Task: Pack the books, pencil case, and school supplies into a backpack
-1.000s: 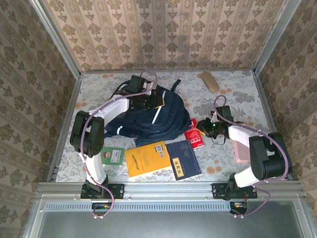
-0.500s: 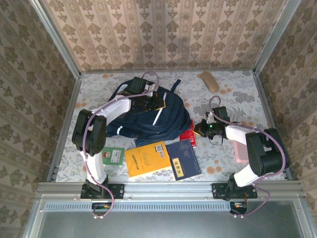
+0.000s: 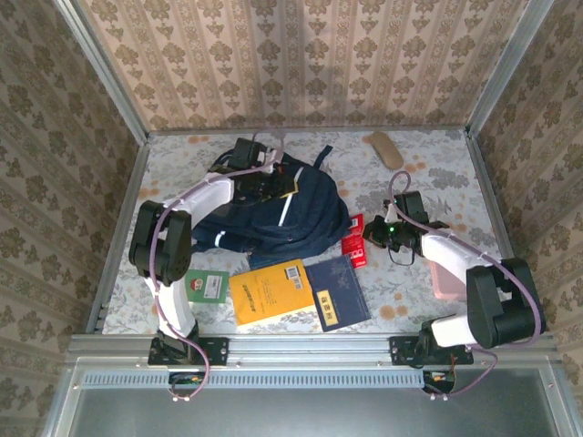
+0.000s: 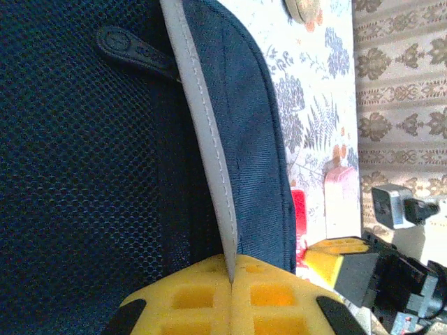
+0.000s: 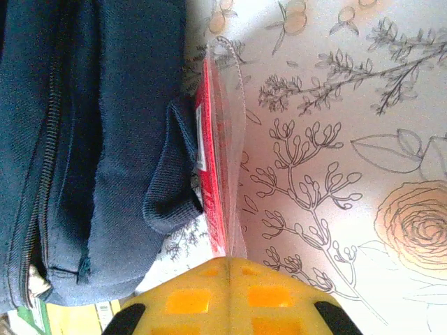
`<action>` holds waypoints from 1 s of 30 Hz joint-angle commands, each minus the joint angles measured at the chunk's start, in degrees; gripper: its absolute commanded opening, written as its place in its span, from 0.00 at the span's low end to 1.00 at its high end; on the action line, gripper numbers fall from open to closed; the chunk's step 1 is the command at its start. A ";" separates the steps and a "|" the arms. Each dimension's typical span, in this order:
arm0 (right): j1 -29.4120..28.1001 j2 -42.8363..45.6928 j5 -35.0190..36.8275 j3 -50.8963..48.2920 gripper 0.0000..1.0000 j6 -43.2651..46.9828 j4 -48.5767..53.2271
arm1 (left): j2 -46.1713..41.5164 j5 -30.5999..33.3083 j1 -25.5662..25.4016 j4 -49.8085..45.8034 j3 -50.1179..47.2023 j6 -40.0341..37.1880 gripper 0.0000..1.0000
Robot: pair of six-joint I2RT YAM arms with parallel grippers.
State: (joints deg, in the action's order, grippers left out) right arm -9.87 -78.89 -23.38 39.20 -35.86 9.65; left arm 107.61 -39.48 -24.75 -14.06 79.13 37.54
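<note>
Tabletop (image 3: 428, 155): we are viewing a floral cloth, boxed in by patterned walls (image 3: 301, 64).
Backpack (image 3: 273, 223): navy, lying left of centre, just beyond the books.
Books: we are seeing an orange-yellow book (image 3: 269, 291), a navy book (image 3: 337, 291) and a green-and-white book (image 3: 208, 285) lining the near edge.
Left gripper (image 4: 230, 269): fingers pressing together, pinching the backpack's pale trim (image 4: 206, 139).
Right gripper (image 5: 227, 262): pinching the red pack (image 5: 216, 174), just beside the backpack.

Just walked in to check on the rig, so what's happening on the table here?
The left gripper is pinched shut on the pale trim of the backpack. The right gripper is shut on the flat red pack, right beside the backpack. The orange-yellow book, a navy book and the small green-and-white book lie unpacked on the table near the arms' bases.
</note>
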 commanded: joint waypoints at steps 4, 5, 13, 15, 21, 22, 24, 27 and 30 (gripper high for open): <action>-3.10 2.95 7.52 7.02 0.00 4.71 11.35 | -3.32 0.02 0.95 0.39 0.54 -0.88 0.00; -3.99 3.08 9.27 8.43 0.00 5.64 13.52 | -2.92 0.00 0.61 -0.09 0.73 -1.13 0.00; -10.34 -0.38 16.38 15.76 0.00 8.86 23.59 | -0.88 1.06 -0.88 -2.59 1.62 -2.38 0.00; -11.32 -3.00 17.42 16.49 0.00 9.18 24.25 | -0.52 1.16 -1.06 -2.79 1.64 -2.56 0.00; -11.84 -5.90 17.28 15.98 0.00 8.66 23.12 | 0.23 0.81 -1.07 -3.05 1.89 -2.82 0.00; -11.85 -6.05 16.74 15.71 0.00 8.46 22.68 | 0.27 0.81 -1.08 -3.06 1.89 -2.82 0.00; -11.84 -6.11 15.54 15.20 0.00 7.85 21.50 | 0.31 0.64 -1.08 -3.07 1.90 -2.97 0.00; -11.89 -5.92 13.08 14.94 0.02 6.78 19.44 | 0.38 0.55 -1.07 -3.09 1.90 -3.08 0.00; -11.84 -5.65 11.02 14.50 0.05 5.38 17.96 | 0.65 0.44 -1.02 -3.01 1.99 -3.07 0.00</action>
State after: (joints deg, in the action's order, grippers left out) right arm -21.43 -84.51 -9.17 54.65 -28.88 29.71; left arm 107.31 -37.50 -25.47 -16.29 79.15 35.99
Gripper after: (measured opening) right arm 0.067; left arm 0.044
